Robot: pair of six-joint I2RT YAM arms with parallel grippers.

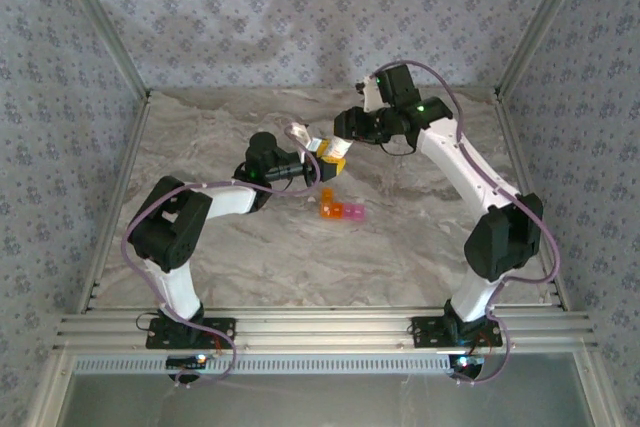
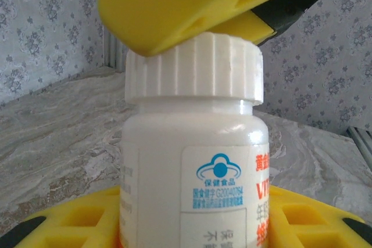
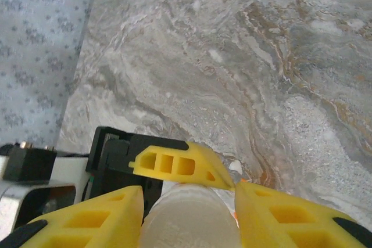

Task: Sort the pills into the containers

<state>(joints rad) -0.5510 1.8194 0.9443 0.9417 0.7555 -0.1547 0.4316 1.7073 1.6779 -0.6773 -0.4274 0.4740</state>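
My left gripper (image 2: pixel 192 222) holds the bottle (image 2: pixel 195 161) by its lower body, with one yellow finger (image 2: pixel 75 219) on each side, closed onto it. The bottle is lifted above the table (image 1: pixel 420 237) and I think this is so that the other arm can reach its top. My right gripper (image 3: pixel 189 204) comes from the far side and its fingers (image 3: pixel 87 219) are on both sides of the white ribbed cap (image 2: pixel 195 71), but it is about half open. In my judgement this is the step of unscrewing: one arm fixes the bottle, the other must turn the cap. I cannot see any pills; I suppose they are inside the bottle. The containers (image 1: pixel 340 211), a short orange-to-pink strip, lie on the table just in front of the two grippers, near but not touched. Whether their lids are open I cannot tell. The risk I see is the bottle turning together with the cap.
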